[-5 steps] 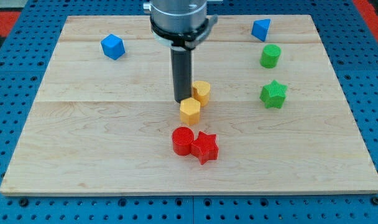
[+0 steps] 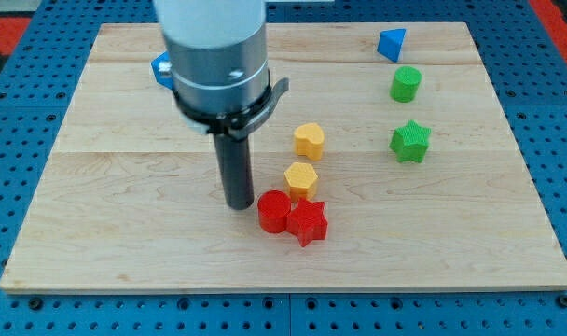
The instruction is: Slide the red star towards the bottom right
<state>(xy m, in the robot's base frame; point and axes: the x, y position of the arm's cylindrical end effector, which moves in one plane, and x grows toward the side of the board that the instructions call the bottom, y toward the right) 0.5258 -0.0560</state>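
Red and five-pointed, the red star [image 2: 307, 221] lies just below the frame's middle, toward the board's lower edge, flat on the wooden board [image 2: 125, 233]. Its plastic looks matte with ridged printed sides, points short and blunt. The red cylinder [image 2: 274, 211] touches its left side, and a yellow hexagonal block [image 2: 301, 177] sits just above it, touching or nearly so.

My tip [image 2: 239, 204] rests just left of the red cylinder, very near it; whether they touch I cannot tell. There is no hand here to be apart or together, only the plain rod, clamped on nothing.

To do this step well, I judge the push should run from the upper left of the star toward the lower right of the frame. From here a straight drive would shove the cylinder into the star, which may turn it or send it off line. Better to come round so the tip meets the star itself, between cylinder and hexagon, and keep the contact centred so the star does not spin away.

Farther off, a second yellow block [image 2: 309, 140] sits above the hexagon, a green star [image 2: 410, 142], green cylinder [image 2: 406, 84] and blue block [image 2: 391, 44] stand at right, and another blue block [image 2: 159, 67] peeks from behind the arm at upper left.
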